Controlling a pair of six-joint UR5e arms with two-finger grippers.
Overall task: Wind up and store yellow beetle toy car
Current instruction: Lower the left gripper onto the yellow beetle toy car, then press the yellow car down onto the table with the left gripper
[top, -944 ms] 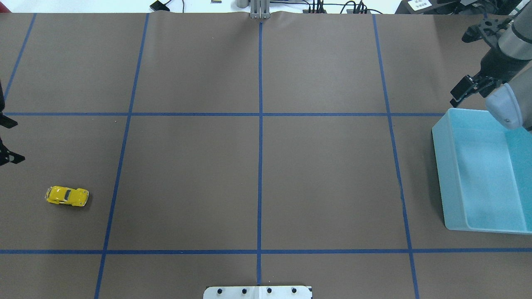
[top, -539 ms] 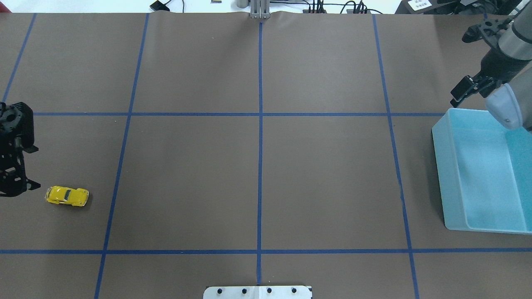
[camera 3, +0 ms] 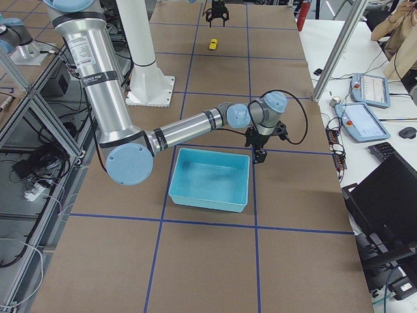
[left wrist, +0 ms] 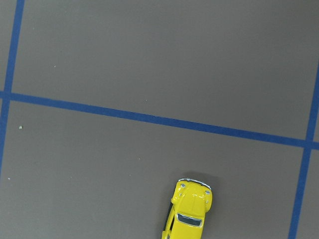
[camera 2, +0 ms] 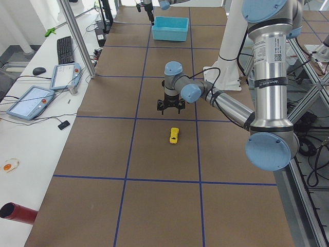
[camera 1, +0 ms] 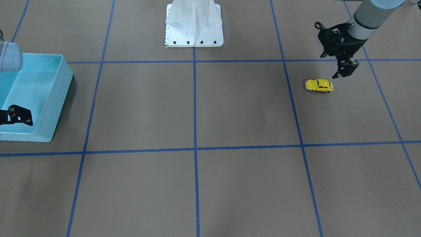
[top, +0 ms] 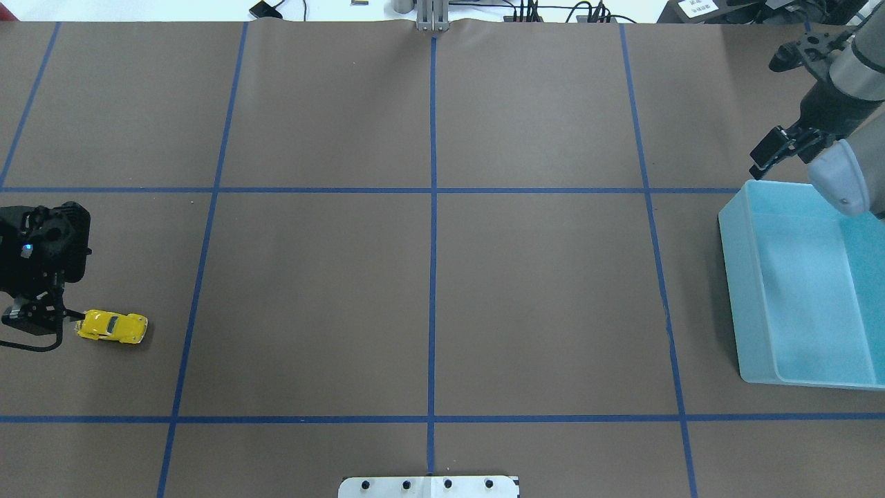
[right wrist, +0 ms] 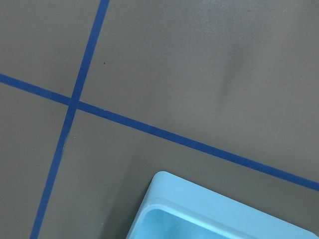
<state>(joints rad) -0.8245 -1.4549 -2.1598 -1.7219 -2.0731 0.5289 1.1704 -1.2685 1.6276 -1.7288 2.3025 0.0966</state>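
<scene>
The yellow beetle toy car (top: 113,326), glossy, rounded, with dark windows and a pale bumper, stands on its wheels on the brown table (top: 318,297), far to the robot's left. The left gripper (camera 2: 170,109) hangs well above the table, jaws spread, holding nothing. Whether the right gripper (camera 3: 258,155) is open or closed I cannot tell.

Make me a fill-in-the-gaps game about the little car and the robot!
The beetle toy car is coloured ____. The light blue bin has ____ inside it. The claw nearest the car is the robot's ____ one. Missing words: yellow; nothing; left.
</scene>
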